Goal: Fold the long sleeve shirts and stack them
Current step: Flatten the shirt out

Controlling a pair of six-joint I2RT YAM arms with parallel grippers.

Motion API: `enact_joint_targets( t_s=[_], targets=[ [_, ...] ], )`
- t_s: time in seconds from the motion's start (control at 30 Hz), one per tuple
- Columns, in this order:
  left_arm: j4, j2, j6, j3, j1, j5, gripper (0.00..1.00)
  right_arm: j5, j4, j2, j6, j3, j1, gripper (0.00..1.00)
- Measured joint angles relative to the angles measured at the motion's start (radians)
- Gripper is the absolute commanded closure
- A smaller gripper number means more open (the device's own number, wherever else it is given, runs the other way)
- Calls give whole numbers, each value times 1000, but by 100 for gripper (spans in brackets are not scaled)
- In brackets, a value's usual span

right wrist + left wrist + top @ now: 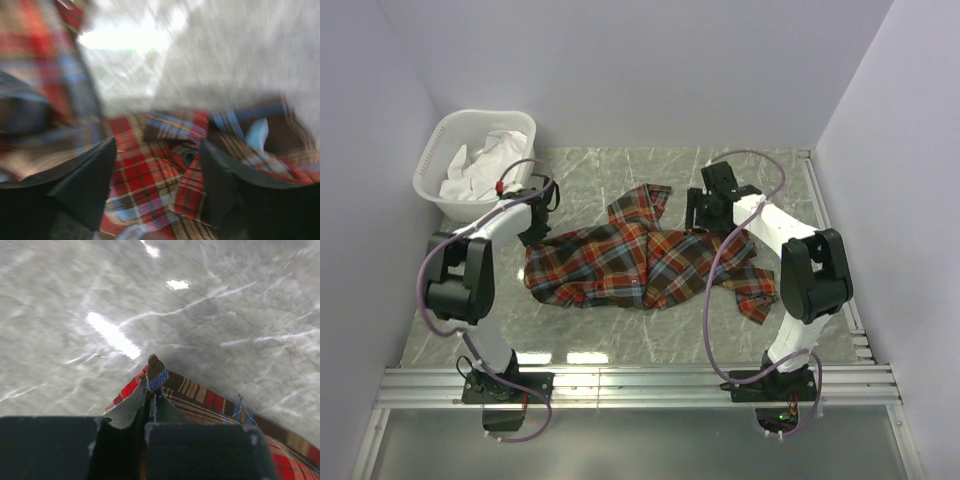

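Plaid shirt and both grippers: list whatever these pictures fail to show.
- Right wrist view: motion blur; whether the open right gripper touches the plaid shirt is unclear.
- Left wrist view: the left gripper, shut on the shirt's edge, blocks the lower frame; most of the shirt is cut off.
- Top view: the white cloth in the basket is bunched; its kind is unreadable.
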Motion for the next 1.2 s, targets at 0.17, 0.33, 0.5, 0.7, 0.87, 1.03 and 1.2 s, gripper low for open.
enact_joint_targets(
  t_s=[0.17, 0.33, 0.5, 0.7, 0.87, 1.03, 1.2],
  targets=[
    [11, -138, 18, -97, 45, 17, 99, 39, 5, -47, 34, -189, 24, 48],
    [20, -205, 25, -204, 107, 61, 99, 61, 2, -187, 95, -385, 35, 49],
    [26, -267, 26, -328, 159, 137, 99, 66, -19, -306, 143, -477, 35, 48],
    [29, -298, 45, -397, 175, 178, 99, 58, -27, -344, 116, -427, 57, 36],
    [51, -298, 70, -399, 175, 188, 100, 9, 2, -313, 77, -292, 83, 28],
    [61, -298, 79, -399, 175, 190, 99, 24, 23, -231, 75, -264, 85, 27],
    [68, -298, 83, -399, 175, 195, 99, 67, -5, -151, 82, -293, 85, 28]
  ],
)
